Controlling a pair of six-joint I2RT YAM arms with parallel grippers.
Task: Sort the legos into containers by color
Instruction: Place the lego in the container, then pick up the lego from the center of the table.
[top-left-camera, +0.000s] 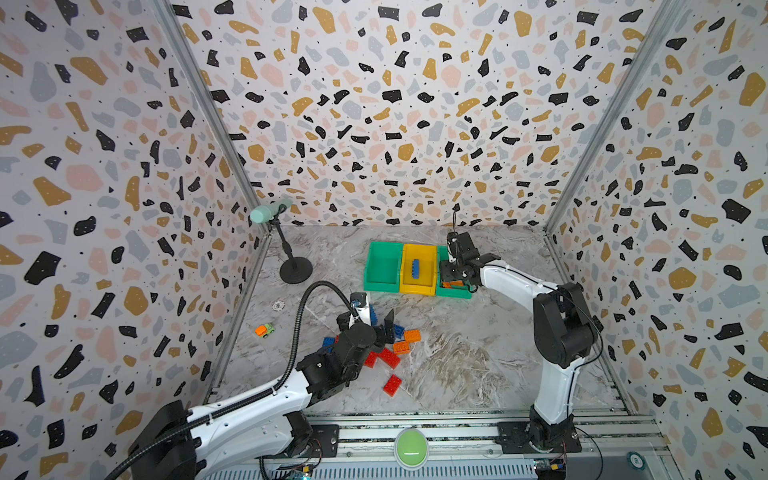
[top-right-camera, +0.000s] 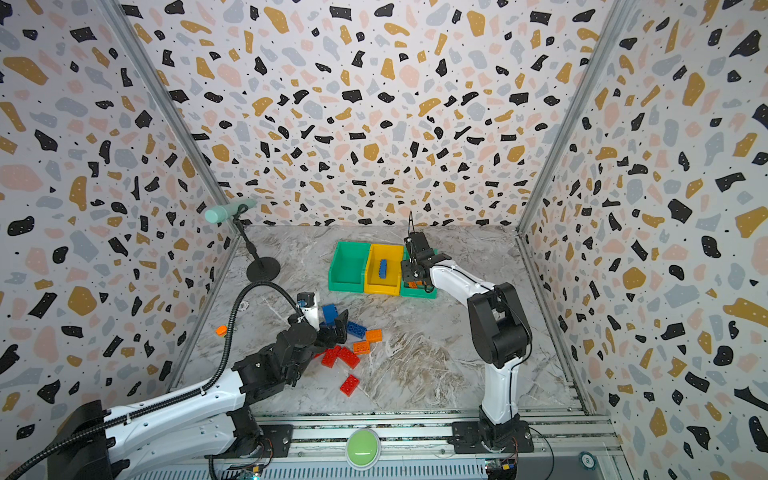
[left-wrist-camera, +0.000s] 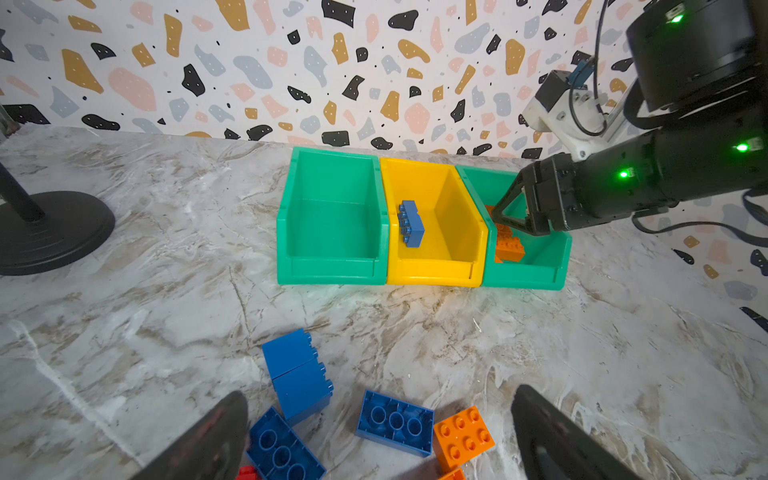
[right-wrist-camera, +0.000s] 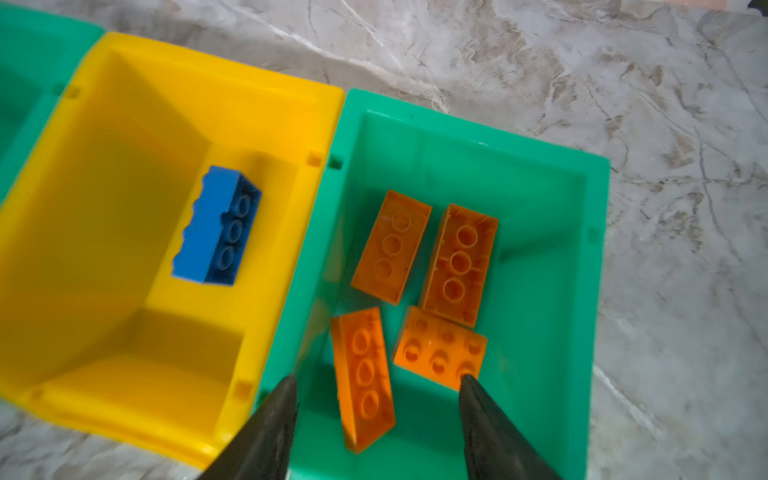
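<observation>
As the rectangular orange plastic brick seems released, right fingers are parted.
A blue plastic brick is next to be gripped by spread left fingers.

Blue lego inside yellow container

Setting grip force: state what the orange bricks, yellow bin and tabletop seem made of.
Orange bricks: likely hard moulded plastic, glossy; hollow tubed undersides show. Yellow bin: smooth plastic, soft sheen, moulded rim notches. Tabletop: marble-veined grey-brown surface; stone or printed laminate, cannot tell.
</observation>
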